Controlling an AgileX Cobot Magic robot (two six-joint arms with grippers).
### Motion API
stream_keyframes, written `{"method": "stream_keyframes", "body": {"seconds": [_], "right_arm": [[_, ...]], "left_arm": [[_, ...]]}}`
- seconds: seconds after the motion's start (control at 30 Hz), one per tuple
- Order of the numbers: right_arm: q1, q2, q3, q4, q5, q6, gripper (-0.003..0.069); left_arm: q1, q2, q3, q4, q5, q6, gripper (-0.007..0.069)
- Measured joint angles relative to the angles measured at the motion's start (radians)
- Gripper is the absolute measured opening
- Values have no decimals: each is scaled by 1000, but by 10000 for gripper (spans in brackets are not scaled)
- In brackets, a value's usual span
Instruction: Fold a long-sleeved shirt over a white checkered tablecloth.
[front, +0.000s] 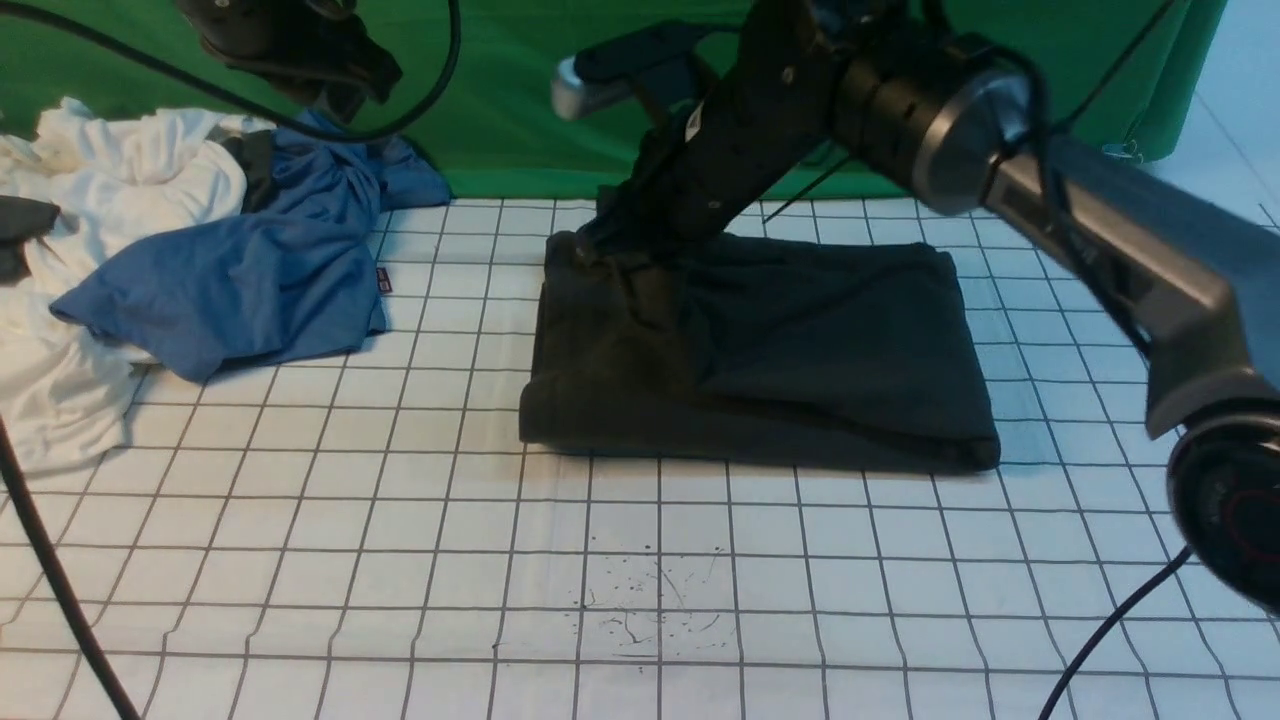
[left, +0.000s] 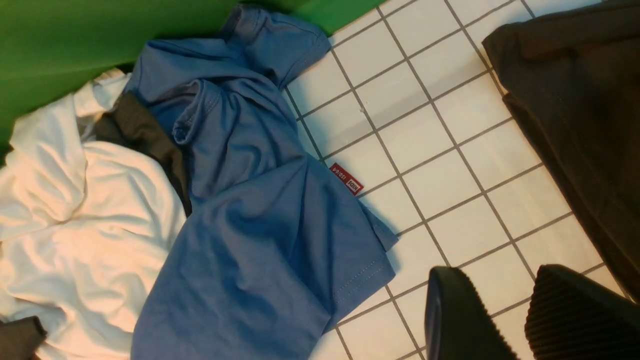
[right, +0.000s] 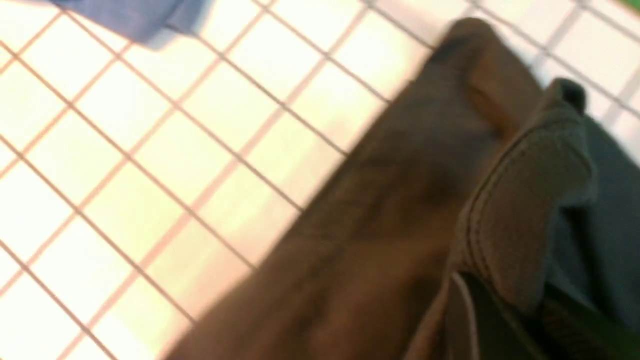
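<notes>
The long-sleeved shirt (front: 760, 350) lies as a dark folded rectangle on the white checkered tablecloth (front: 400, 560), right of centre. My right arm reaches across from the right to the shirt's far left corner. There my right gripper (right: 520, 307) is shut on a stitched fold of the shirt (right: 520, 200); in the front view the right gripper (front: 600, 238) sits well above the table at that corner. My left gripper (left: 492, 280) hangs high up by the blue garment, open with nothing between its fingers. In the front view the left arm is raised at the top left.
A crumpled blue garment (front: 250, 270) with a small red tag (left: 346, 179) lies at the far left, over white garments (front: 60, 390). The green backdrop cloth (front: 500, 100) hangs behind. A black cable (front: 50, 590) crosses the near left corner.
</notes>
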Motion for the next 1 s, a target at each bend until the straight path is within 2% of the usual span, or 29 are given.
{"method": "stream_keyframes", "body": {"seconds": [0.2,0.27,0.33,0.37,0.43,0.53,0.57,0.63,0.7,0.77,0.83,0.87,0.9,1.0], "right_arm": [[16,13,0,30,-63,16,90],[17,13,0,49,-73,18,127],[17,13,0,69,-84,19,225],[17,13,-3,85,-84,20,360],[12,14,-19,94,-63,20,521],[-7,16,-87,95,16,9,654],[-16,16,-110,92,40,6,661],[-40,16,-165,71,93,0,625],[-75,14,-223,22,158,-10,506],[-112,10,-262,-13,215,-16,358],[-163,3,-284,-38,279,-23,168],[-168,2,-285,-40,285,-25,153],[-206,0,-289,-45,332,-31,67],[-256,2,-289,-55,387,-36,21]], "left_arm": [[0,0,0,0,-2,-1,170],[0,0,0,0,-7,-1,170],[0,0,0,-16,-13,-1,170],[0,0,0,-30,-16,-1,170],[0,0,0,-52,-17,-1,170],[0,0,0,-85,-18,-1,170],[0,0,0,-102,-20,-1,170],[0,2,0,-141,-28,5,170],[0,14,0,-211,-31,21,170],[-4,32,0,-259,-32,42,170],[-24,74,0,-294,-43,60,170],[-27,78,0,-294,-45,60,170],[-46,105,0,-300,-61,64,170],[-83,168,0,-306,-110,67,170]]}}
